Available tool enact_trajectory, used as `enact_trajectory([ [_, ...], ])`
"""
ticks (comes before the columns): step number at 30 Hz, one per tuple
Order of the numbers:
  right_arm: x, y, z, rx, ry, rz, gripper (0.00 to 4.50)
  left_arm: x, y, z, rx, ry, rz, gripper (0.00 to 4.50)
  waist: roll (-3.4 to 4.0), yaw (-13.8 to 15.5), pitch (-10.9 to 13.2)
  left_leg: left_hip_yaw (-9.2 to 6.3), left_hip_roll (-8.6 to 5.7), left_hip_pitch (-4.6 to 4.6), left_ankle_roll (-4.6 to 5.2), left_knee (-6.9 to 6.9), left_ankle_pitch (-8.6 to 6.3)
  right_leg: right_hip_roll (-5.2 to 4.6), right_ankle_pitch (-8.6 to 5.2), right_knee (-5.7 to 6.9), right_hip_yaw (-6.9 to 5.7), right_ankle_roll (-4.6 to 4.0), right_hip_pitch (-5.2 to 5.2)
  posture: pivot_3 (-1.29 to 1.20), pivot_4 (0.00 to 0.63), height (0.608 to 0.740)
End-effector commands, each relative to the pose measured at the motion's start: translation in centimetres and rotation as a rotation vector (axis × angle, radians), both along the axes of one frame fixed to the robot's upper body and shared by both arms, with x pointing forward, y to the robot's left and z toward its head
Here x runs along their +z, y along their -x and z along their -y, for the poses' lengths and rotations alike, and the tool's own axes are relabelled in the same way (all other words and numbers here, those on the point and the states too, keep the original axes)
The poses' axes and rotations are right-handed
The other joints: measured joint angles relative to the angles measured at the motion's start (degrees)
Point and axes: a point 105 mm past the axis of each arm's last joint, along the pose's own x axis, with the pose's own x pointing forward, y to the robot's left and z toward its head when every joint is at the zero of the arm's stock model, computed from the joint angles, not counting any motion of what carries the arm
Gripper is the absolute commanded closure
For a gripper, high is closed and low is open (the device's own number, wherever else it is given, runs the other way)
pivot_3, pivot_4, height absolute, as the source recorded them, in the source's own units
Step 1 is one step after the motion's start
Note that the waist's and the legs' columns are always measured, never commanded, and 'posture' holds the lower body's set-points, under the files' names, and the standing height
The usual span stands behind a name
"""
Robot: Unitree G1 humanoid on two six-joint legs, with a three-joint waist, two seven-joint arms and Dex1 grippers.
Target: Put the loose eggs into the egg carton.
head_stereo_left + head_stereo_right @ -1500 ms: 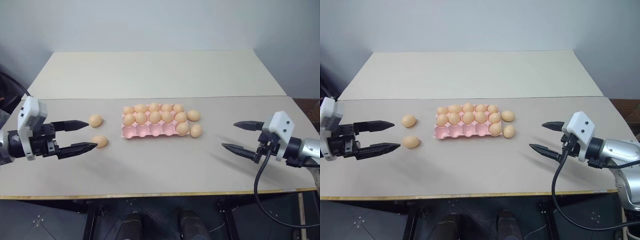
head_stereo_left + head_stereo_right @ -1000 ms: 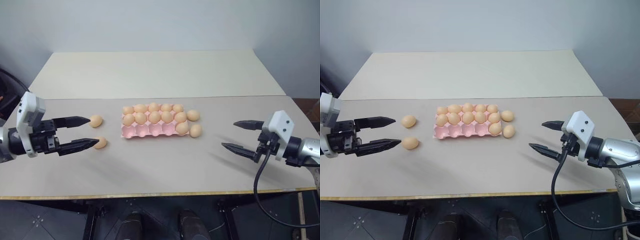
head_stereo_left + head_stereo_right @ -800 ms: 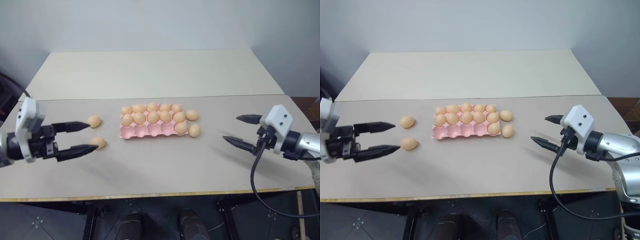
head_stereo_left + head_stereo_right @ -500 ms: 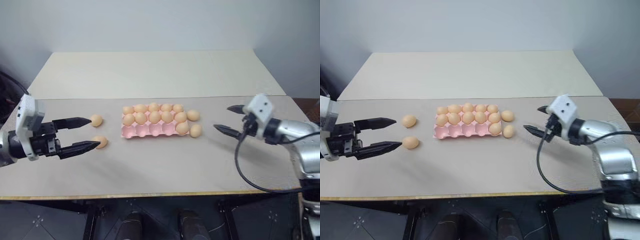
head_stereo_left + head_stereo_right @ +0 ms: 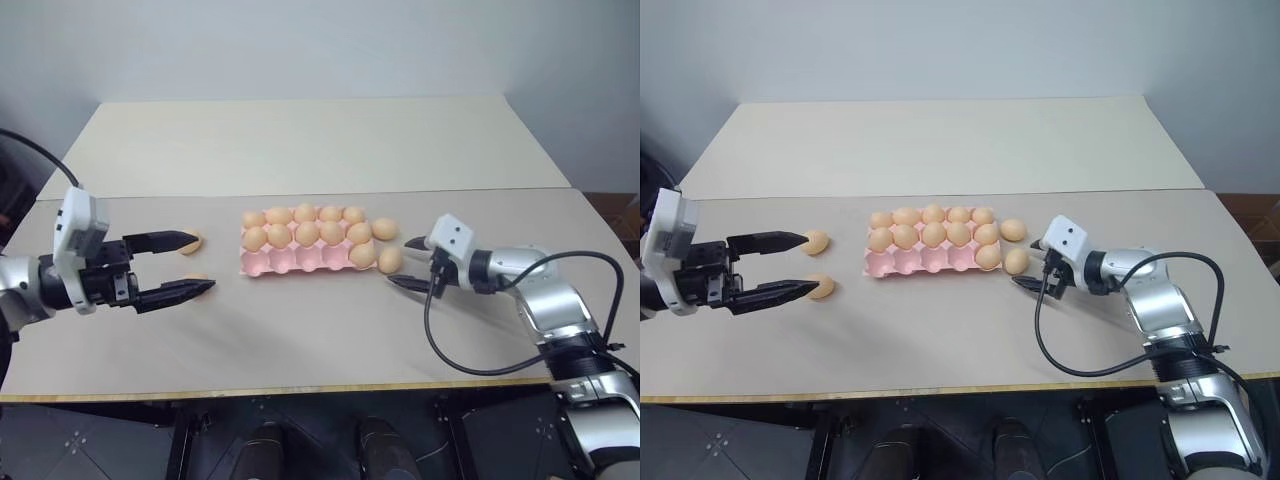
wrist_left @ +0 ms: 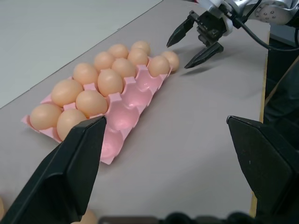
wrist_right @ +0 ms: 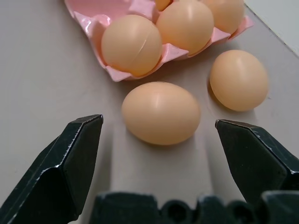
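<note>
Item: pale orange-tan oval egg (image 7: 161, 112), loose on the grey tabletop (image 5: 320, 330) just beside the pink moulded carton (image 5: 300, 262). Right gripper (image 5: 408, 263) fingers spread, empty; centred closing and gentle pressure advised. Left gripper (image 5: 190, 264) fingers likewise released.

Two pale tables (image 5: 300, 150) stand end to end before a plain grey-white wall (image 5: 300, 45).

Eleven eggs are sitting in the one pink egg carton (image 5: 300, 262), filling two rows of five plus one near-row cup. Four loose eggs are lying outside it: two just ahead of the right gripper (image 5: 404, 262), two by the left gripper's (image 5: 202, 264) fingertips.
</note>
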Motion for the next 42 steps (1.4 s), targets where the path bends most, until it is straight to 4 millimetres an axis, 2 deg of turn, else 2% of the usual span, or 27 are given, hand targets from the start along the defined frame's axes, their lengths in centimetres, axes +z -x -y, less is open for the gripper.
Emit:
enact_trajectory([
  [1,0.5,-0.9,-0.9,0.025,0.02,0.054,0.0,0.7,0.0,-0.1,-0.005,-0.008,0.041,0.01,0.0,0.0,0.0,0.0,0.01,0.0,0.0,-0.01,0.0,0.01,0.0,0.0,0.0,0.0,-0.01,0.0,0.15,0.74],
  [9,-0.8,-1.5,-2.2,0.048,0.006,0.015,0.0,0.8,0.4,-0.3,0.007,-0.016,0.048,0.01,0.0,0.1,0.0,0.0,0.0,0.01,-0.01,-0.01,0.0,0.0,0.0,0.01,0.01,0.0,0.0,0.0,0.15,0.74],
  [10,-0.7,-1.6,-2.2,0.043,-0.004,0.018,0.41,0.8,0.4,-0.3,0.01,-0.019,0.05,0.0,0.0,0.1,0.0,0.0,0.01,0.01,-0.01,0.0,0.0,0.01,0.0,0.01,0.0,0.0,0.0,0.0,0.15,0.74],
  [14,0.3,-1.5,-1.6,0.019,-0.015,0.044,1.58,0.8,0.4,-0.3,0.013,-0.023,0.056,0.0,0.0,0.1,0.0,0.0,0.01,0.02,-0.01,-0.01,0.0,0.01,0.0,0.02,0.0,0.0,0.0,0.0,0.15,0.74],
  [16,0.9,-1.0,-0.9,0.005,-0.012,0.057,1.74,0.8,0.4,-0.3,0.015,-0.022,0.06,0.0,0.0,0.1,0.0,0.0,0.0,0.01,-0.01,-0.01,0.0,0.0,0.0,0.01,0.01,0.0,0.0,0.0,0.15,0.74],
  [19,2.4,0.2,-0.3,0.015,0.024,0.08,1.74,0.7,0.4,-0.4,0.018,-0.019,0.062,0.0,0.01,0.3,0.0,-0.01,0.01,-0.01,0.0,-0.01,0.0,0.0,0.0,0.01,0.0,0.0,-0.02,0.0,0.15,0.74],
  [21,3.6,0.6,-0.7,0.027,0.039,0.112,1.74,0.6,0.4,-0.3,0.022,-0.014,0.067,0.0,0.01,0.2,0.0,0.0,0.01,-0.01,-0.01,0.0,0.0,0.0,0.0,0.0,0.0,0.0,-0.01,0.0,0.15,0.74],
  [24,5.5,0.8,-2.6,0.063,0.001,0.154,1.74,0.4,0.2,-0.1,0.021,-0.007,0.075,0.0,0.01,-0.3,0.0,0.0,0.04,0.09,0.0,0.0,0.0,0.04,0.01,0.04,0.03,-0.01,0.04,0.0,0.15,0.74],
  [27,6.5,0.6,-5.2,0.102,-0.06,0.17,1.74,0.4,0.1,0.0,0.021,-0.001,0.085,0.0,0.01,-0.8,0.0,0.0,0.11,0.09,0.0,-0.02,0.0,0.11,0.02,0.07,0.03,-0.04,0.01,0.0,0.15,0.74],
  [32,5.7,-0.3,-9.0,0.155,-0.095,0.151,1.74,0.2,0.2,0.3,0.008,0.001,0.083,0.0,0.0,-0.9,0.0,-0.01,0.07,0.03,0.0,-0.02,0.0,0.07,0.02,0.01,0.03,-0.04,-0.03,0.0,0.15,0.74],
  [37,3.9,-1.2,-10.9,0.153,-0.089,0.103,1.74,0.2,0.4,0.2,0.012,-0.001,0.085,0.0,0.01,-0.6,0.0,-0.01,0.04,0.02,-0.01,-0.02,0.01,0.04,0.03,0.03,0.02,-0.04,-0.03,0.0,0.15,0.74],
  [42,3.4,-2.0,-11.4,0.098,-0.092,0.083,0.09,0.2,0.4,-0.1,0.022,-0.01,0.08,0.0,0.01,-0.7,0.0,-0.01,0.05,0.02,-0.01,-0.02,0.01,0.05,0.03,0.05,0.03,-0.05,-0.08,0.0,0.15,0.74],
])
